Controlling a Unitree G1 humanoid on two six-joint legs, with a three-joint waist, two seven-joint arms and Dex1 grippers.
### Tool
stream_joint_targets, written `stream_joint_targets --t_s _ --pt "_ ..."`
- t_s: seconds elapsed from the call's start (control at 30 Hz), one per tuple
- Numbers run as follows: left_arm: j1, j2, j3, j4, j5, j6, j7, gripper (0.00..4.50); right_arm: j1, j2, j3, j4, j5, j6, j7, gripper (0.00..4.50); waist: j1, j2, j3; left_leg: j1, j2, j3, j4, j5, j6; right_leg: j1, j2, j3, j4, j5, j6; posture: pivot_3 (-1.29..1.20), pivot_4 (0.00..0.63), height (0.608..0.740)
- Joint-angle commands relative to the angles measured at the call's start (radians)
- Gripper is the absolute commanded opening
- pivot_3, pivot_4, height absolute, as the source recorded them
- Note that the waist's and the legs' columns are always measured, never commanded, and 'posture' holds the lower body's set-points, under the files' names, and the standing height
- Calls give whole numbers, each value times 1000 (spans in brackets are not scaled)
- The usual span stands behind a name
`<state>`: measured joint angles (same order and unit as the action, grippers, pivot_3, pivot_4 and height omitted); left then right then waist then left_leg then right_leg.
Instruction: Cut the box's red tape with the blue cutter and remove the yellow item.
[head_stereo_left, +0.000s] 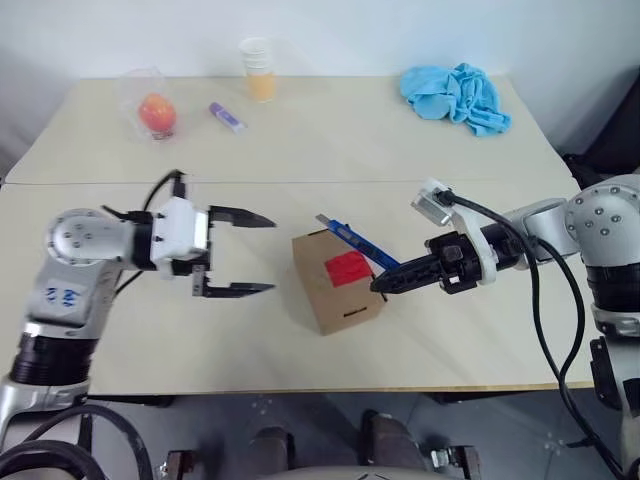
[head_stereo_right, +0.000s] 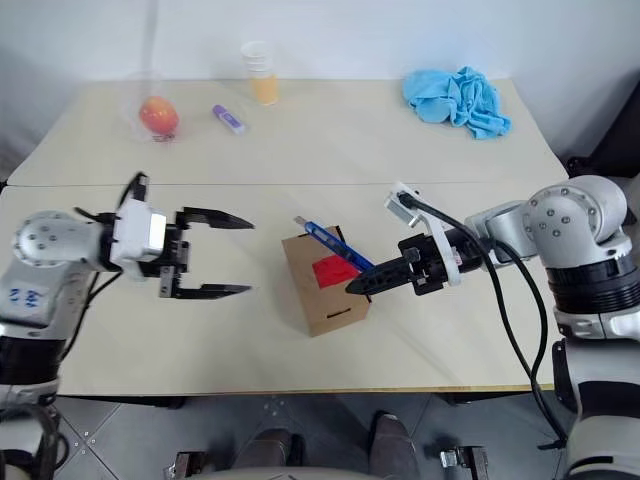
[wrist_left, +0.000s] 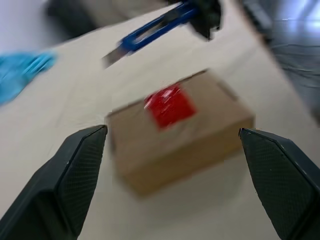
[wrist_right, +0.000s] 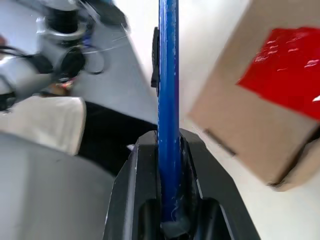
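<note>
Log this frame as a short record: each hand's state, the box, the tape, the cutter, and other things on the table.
left hand: open, empty, left of the box
right hand: shut on the blue cutter
blue cutter: blade end raised past the box's far edge
box: closed, on the near table
red tape: on the box top, looks uncut
far table: fruit in clear plastic, purple marker, paper cup, blue cloth
</note>
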<state>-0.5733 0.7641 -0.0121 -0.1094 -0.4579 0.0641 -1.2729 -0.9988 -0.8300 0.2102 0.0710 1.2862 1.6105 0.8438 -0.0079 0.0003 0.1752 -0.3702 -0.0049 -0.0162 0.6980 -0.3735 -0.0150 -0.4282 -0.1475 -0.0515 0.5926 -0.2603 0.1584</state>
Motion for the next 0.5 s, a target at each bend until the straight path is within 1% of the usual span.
stream_joint_targets --t_s 0.03,0.1,0.2,0.33,0.43,0.5 --pt "-51 -36 -31 -38 26 -49 -4 4472 -44 -20 59 42 142 4 -74 169 -3 0 0 0 0 0 0 0 0 0 0 0 0 0 0 0 150 740" --pt "-82 -71 -56 -43 36 -39 13 4472 -59 -27 104 63 204 4 -126 169 -3 0 0 0 0 0 0 0 0 0 0 0 0 0 0 0 150 740" --pt "-119 -100 -82 -27 80 -89 10 4472 -65 -24 132 92 290 4 -213 169 -2 0 0 0 0 0 1 0 0 0 0 0 0 0 1 0 150 740" --pt "-137 -108 -106 -3 112 -131 -13 4472 -65 -19 151 112 386 4 -314 169 1 0 0 0 0 0 1 0 0 0 0 0 0 0 1 0 150 740" --pt "-139 -114 -142 11 151 -161 -29 4472 -64 -7 161 117 435 4 -382 169 4 0 0 0 0 0 1 0 0 0 0 0 0 0 1 0 150 740" --pt "-146 -127 -158 15 164 -149 -20 4472 -64 -4 170 107 453 4 -419 169 5 0 0 0 0 0 1 0 0 0 0 0 0 0 1 0 150 740"
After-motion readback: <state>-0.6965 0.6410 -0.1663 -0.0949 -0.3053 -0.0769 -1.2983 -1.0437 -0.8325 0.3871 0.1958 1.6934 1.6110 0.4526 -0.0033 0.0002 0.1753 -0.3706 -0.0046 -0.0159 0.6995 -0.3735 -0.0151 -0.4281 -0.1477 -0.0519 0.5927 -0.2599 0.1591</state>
